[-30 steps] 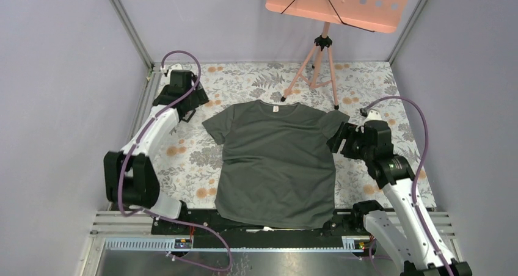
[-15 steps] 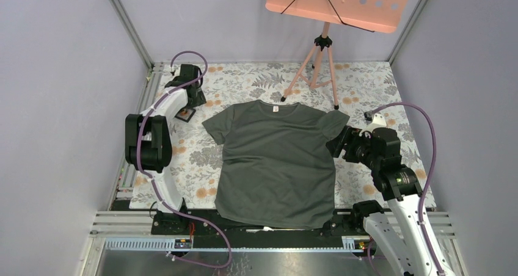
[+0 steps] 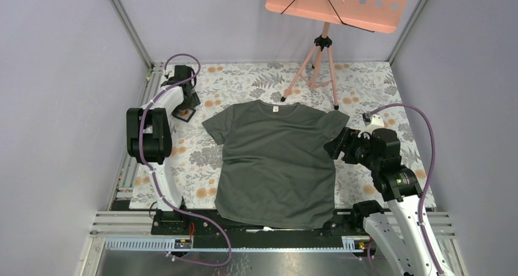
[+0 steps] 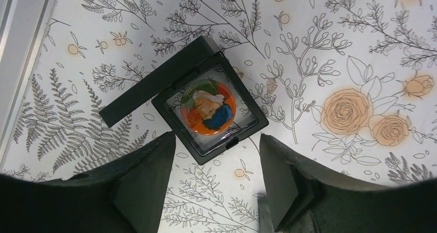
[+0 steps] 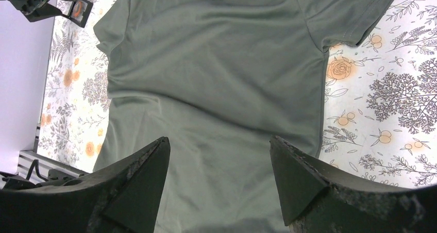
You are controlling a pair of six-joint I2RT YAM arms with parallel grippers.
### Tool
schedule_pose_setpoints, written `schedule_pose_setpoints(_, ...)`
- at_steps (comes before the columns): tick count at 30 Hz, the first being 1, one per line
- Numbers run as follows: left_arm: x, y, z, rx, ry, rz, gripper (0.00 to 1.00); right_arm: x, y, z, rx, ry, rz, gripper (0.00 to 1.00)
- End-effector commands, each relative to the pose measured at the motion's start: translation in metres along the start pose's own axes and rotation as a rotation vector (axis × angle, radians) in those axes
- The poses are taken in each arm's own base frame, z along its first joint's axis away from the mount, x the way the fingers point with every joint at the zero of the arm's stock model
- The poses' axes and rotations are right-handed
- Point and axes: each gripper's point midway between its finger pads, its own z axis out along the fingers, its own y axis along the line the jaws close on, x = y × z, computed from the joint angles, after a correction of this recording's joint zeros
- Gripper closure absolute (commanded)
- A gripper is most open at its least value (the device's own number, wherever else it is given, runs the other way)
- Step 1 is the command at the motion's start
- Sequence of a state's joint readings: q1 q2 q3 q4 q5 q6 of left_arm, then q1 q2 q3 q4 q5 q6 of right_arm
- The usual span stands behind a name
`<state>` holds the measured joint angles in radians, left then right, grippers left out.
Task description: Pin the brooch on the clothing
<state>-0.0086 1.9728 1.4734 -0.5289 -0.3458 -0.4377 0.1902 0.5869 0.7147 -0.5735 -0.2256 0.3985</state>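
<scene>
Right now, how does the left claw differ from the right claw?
The left claw hovers above the black case holding the brooch; the right claw hovers above the T-shirt. The left claw is near the floral tablecloth's far left corner; the right claw is beside a sleeve. Both are open and empty.

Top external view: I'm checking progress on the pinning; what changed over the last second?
The left arm's elbow swung toward the far side, its open left gripper hovering above the black square case with the round orange brooch. The open right gripper slid slightly nearer beside the dark grey-green T-shirt. Nothing was gripped; the shirt stayed flat.
</scene>
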Motion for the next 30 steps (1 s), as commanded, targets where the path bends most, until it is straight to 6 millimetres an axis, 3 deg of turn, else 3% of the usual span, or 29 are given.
schedule_pose_setpoints(1,-0.023,-0.002,0.004,0.028,-0.037,-0.05,0.34,0.004,0.004,-0.001,-0.026,0.016,0.002,0.22)
schedule_pose_setpoints(17,-0.017,-0.007,0.021,0.067,0.053,-0.041,0.34,0.009,0.003,0.001,-0.026,0.035,0.016,0.22)
schedule_pose_setpoints(30,-0.009,0.001,0.022,0.034,0.078,-0.04,0.33,0.012,0.002,0.003,-0.026,0.048,0.023,0.22)
